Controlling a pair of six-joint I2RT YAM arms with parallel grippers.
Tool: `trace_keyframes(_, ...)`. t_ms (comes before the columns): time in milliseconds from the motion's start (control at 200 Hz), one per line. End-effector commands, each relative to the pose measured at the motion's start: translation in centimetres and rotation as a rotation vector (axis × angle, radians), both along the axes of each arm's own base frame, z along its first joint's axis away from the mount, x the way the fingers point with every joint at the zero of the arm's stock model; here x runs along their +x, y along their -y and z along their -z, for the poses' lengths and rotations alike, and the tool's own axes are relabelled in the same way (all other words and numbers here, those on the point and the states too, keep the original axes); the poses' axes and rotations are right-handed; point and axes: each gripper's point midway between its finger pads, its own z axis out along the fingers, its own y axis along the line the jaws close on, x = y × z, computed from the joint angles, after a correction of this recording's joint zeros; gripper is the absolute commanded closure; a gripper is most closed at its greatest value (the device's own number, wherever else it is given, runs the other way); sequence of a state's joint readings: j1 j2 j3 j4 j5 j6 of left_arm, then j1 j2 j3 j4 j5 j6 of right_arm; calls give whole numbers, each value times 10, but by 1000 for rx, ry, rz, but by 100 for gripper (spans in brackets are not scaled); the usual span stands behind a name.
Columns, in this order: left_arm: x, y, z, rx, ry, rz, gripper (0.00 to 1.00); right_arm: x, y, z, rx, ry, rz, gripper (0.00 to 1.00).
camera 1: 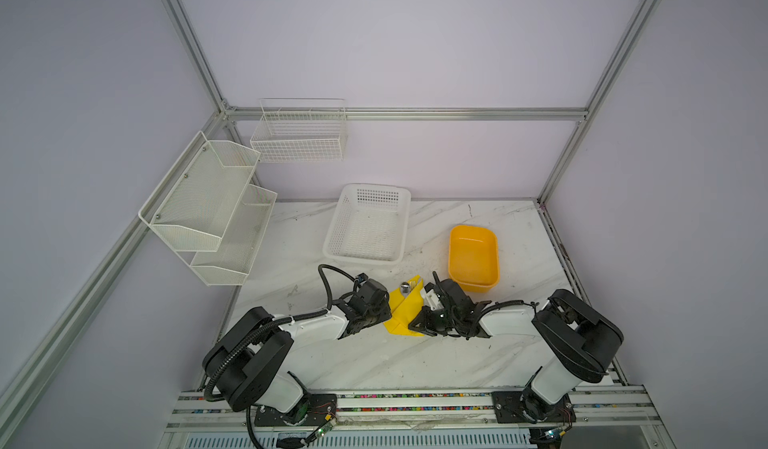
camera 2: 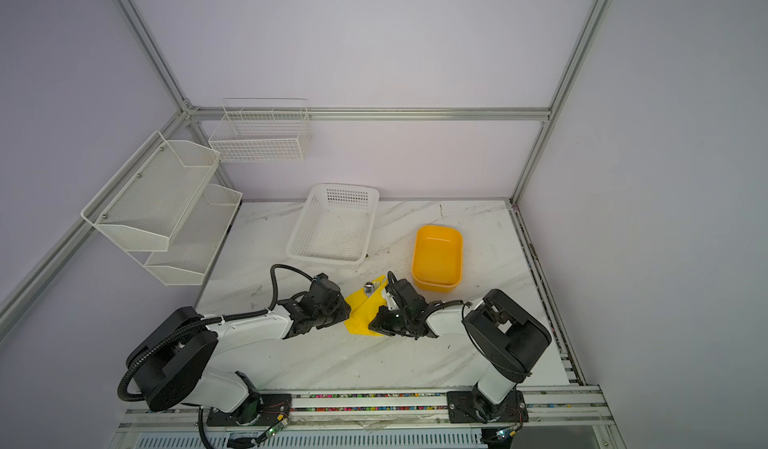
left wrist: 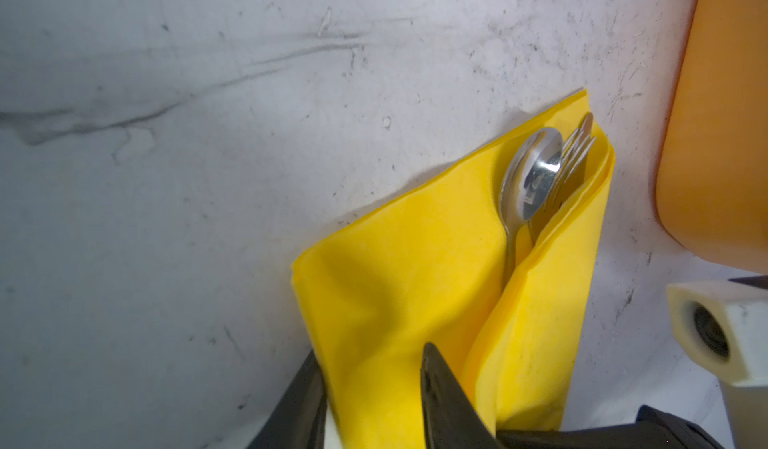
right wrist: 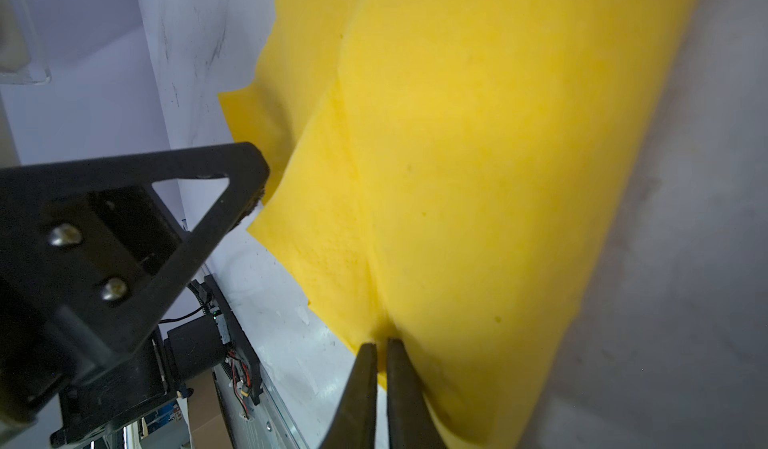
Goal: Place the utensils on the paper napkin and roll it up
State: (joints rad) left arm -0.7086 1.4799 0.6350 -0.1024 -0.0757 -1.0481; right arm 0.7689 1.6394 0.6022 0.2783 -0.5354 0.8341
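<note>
**Cutlery tucked in, napkin half wrapped — the roll comes next**

The napkin (camera 1: 404,312) lies mid-table (camera 1: 374,359) between the two arms. One flap is already folded over the handles of the spoon (left wrist: 534,177) and fork (left wrist: 578,145). Their heads poke out side by side at the far end, near the tub (camera 1: 473,258). The right gripper (right wrist: 381,345) is clenched on the napkin's near edge, at the crease where the folded layer meets the flat one. The left gripper (left wrist: 370,353) stands astride the opposite flap — jaws apart, paper between them, no pinch to be seen.

The placing looks done, so the step in hand appears to be the rolling. It would likely go best if the left jaws first close on their flap low down, close to the table, with a light hold, since the paper is thin and a hard tug could tear it. That flap then wants carrying across the cutlery towards the right-hand crease. The right grip meanwhile pins the bundle so that spoon and fork stay parallel and snug against the fold.

The main risk is at the far end, which is open. Lifting the near end would probably let the cutlery slide out towards the tub, so the bundle is better kept flat on the table.
</note>
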Motion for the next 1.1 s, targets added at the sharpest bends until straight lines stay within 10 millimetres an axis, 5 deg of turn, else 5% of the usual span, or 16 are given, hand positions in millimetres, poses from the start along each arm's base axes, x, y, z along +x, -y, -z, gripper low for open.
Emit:
trace_keyframes(0,-4,-7,11,17,-27,-25,69,-4,7,15,-41,-35,18,88)
trace_keyframes(425,11,15,-37,-108,125,39,99,-3,7,14,-42,-33,26,88)
trace_keyframes(670,9,34,-68,-161,201,122,100,-3,6,14,-40,-32,27,88)
trace_keyframes(1095,5,64,-79,-188,192,201,100,-3,7,13,-48,-31,25,88)
